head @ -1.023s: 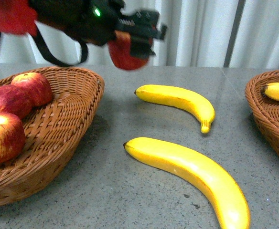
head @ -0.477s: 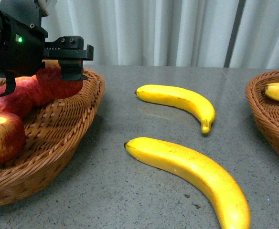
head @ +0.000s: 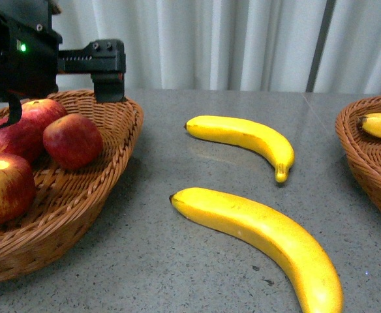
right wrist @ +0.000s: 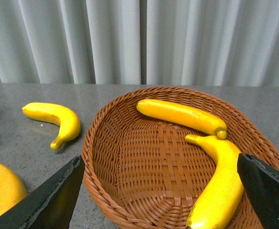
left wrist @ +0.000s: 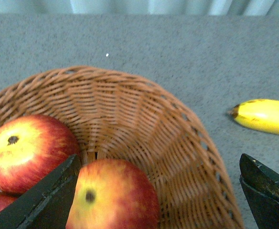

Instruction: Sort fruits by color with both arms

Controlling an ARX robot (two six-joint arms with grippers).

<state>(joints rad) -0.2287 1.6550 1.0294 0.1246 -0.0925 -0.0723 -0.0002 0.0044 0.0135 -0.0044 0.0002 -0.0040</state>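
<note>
In the front view, the left arm (head: 14,59) hangs over the left basket (head: 106,176), which holds several red apples (head: 4,186). One apple (head: 73,140) lies free in the basket below a black jaw, untouched. The far banana (head: 243,135) and the near banana (head: 262,238) lie apart on the grey table (head: 177,280). The right basket (head: 366,156) shows at the edge.

In the left wrist view, the left pincer (left wrist: 156,195) gapes wide and empty above the wicker, with a yellow-streaked apple below, between its jaws.

In the right wrist view, the right pincer (right wrist: 161,195) is also spread wide, gripping nothing. It is above the right basket, where two bananas (right wrist: 180,114) lie close together.
</note>
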